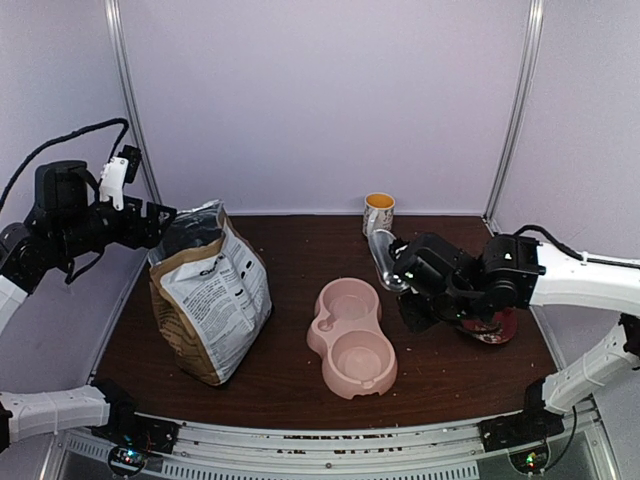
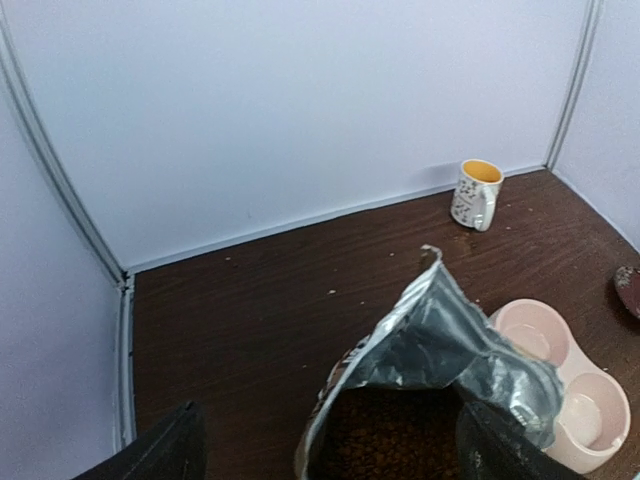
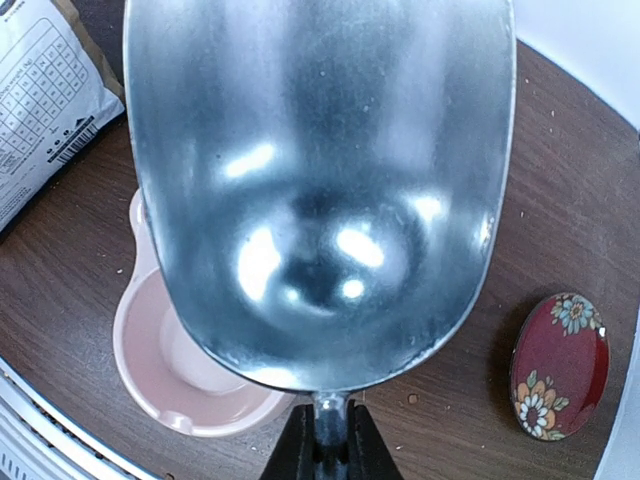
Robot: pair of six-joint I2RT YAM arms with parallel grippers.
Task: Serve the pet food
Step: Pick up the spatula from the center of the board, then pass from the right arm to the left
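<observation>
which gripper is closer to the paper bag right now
Left. The left gripper is right at the open top of the bag, jaws wide. The right gripper, shut on the metal scoop, is on the far side of the pink bowl.

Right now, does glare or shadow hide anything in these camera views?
Right wrist: bright glare patches on the metal scoop, which fills most of the frame; left wrist: the pet food inside the bag sits in deep shadow; top external: evenly lit, nothing washed out.
</observation>
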